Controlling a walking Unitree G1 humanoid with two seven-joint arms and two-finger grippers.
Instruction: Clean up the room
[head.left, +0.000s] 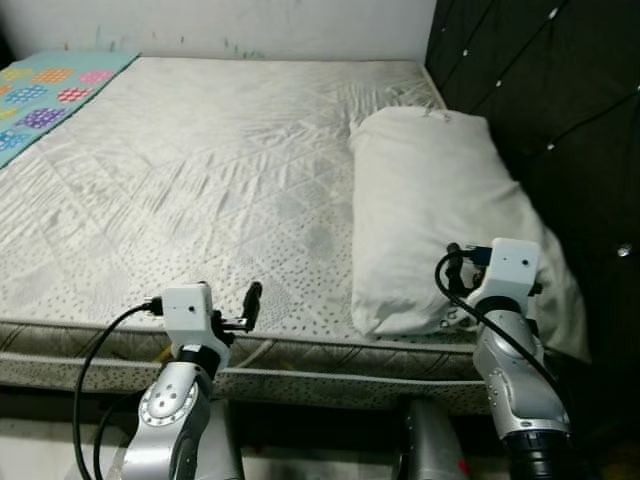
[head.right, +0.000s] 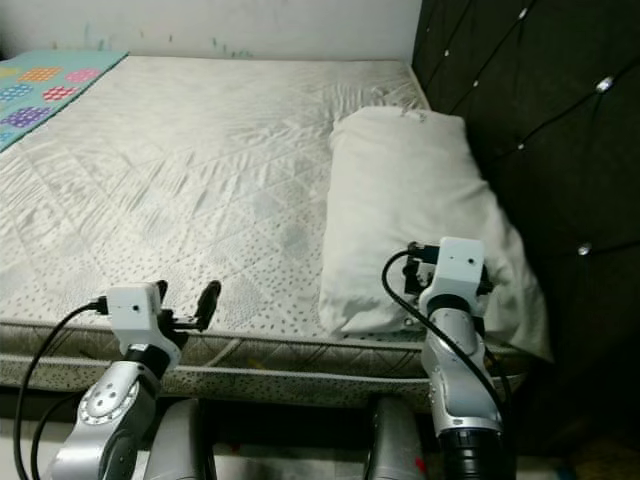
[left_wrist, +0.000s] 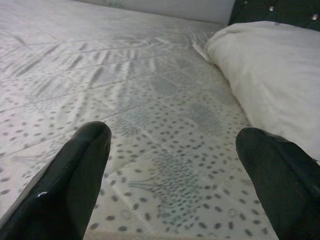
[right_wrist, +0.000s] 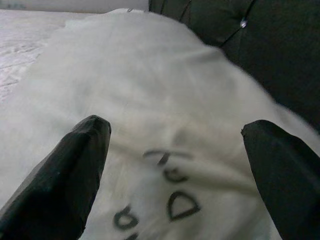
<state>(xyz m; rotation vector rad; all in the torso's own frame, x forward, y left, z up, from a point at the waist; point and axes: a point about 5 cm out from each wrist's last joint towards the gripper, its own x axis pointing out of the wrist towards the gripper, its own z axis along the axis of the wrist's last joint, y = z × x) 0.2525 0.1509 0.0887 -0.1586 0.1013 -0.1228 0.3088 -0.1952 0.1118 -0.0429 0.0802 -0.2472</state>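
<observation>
- My right gripper (right_wrist: 175, 175) hangs spread wide over the white pillow (head.left: 440, 210), gripping nothing.
- My left gripper (left_wrist: 175, 185), jaws parted, hovers over the mattress (head.left: 200, 170) edge.

Dark printed characters are showing on the near end of the white pillow (right_wrist: 165, 125) in the right wrist view, but they are lying blurred and partly cut off, so no word can be read.

White pillow (head.left: 440, 220) lies lengthwise on bed's (head.left: 200, 180) right side, touching dark headboard (head.left: 560, 110), near end w/ dark print.
</observation>
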